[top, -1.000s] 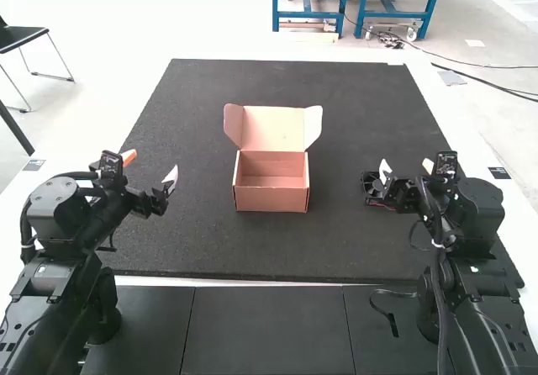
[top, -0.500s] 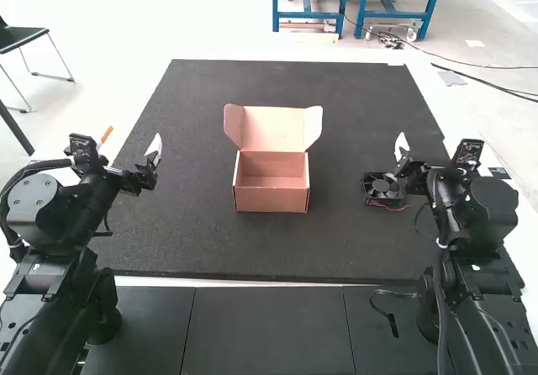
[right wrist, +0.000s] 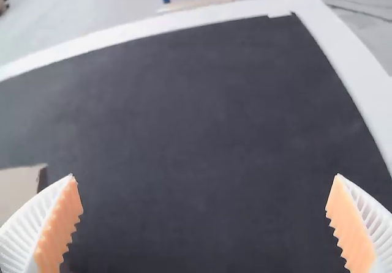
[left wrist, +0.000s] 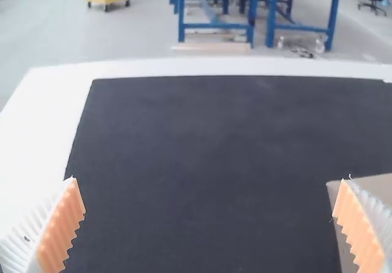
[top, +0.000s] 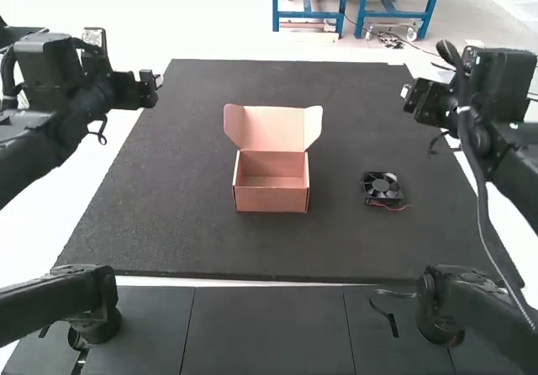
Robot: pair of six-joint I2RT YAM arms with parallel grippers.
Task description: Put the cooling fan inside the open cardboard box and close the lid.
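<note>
The open cardboard box [top: 271,180] stands mid-mat, its lid [top: 271,127] upright at the back. To its right, the black cooling fan [top: 382,188] lies flat on the mat with its thin wires trailing. My left gripper [top: 149,87] hangs high over the mat's far left part, well away from the box. My right gripper [top: 411,99] hangs high over the far right, beyond the fan. In both wrist views the left gripper [left wrist: 208,184] and right gripper [right wrist: 203,178] are open with nothing between the orange pads. A cardboard edge [right wrist: 18,184] shows in the right wrist view.
The black mat [top: 168,190] covers most of the white table [top: 50,224]. Bare mat lies all around the box and the fan.
Both arms have risen from mid-height at the mat's left and right sides to high over the mat's far side. The right gripper has left the fan, which stays on the mat.
</note>
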